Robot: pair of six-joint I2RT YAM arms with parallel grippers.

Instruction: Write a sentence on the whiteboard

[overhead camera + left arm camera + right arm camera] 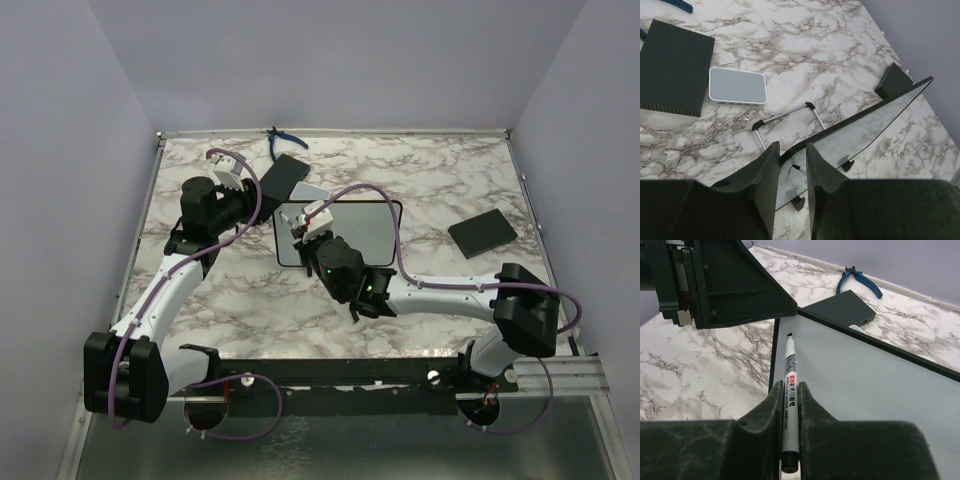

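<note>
On the marble bench, the black-framed white whiteboard sits central, our left tool pinching its 9 o'clock edge. Our right tool grips a white marker pen, tip at the board's 10 o'clock corner; writing room lies toward 3 o'clock.

Left arm reaches up the bench's left side, elbow bent. Left end effector: black fingers nipped on a corner of the thin black-framed white whiteboard. Right arm folds leftward from the near right corner; right end effector clamped on a slim white marker pen.
</note>
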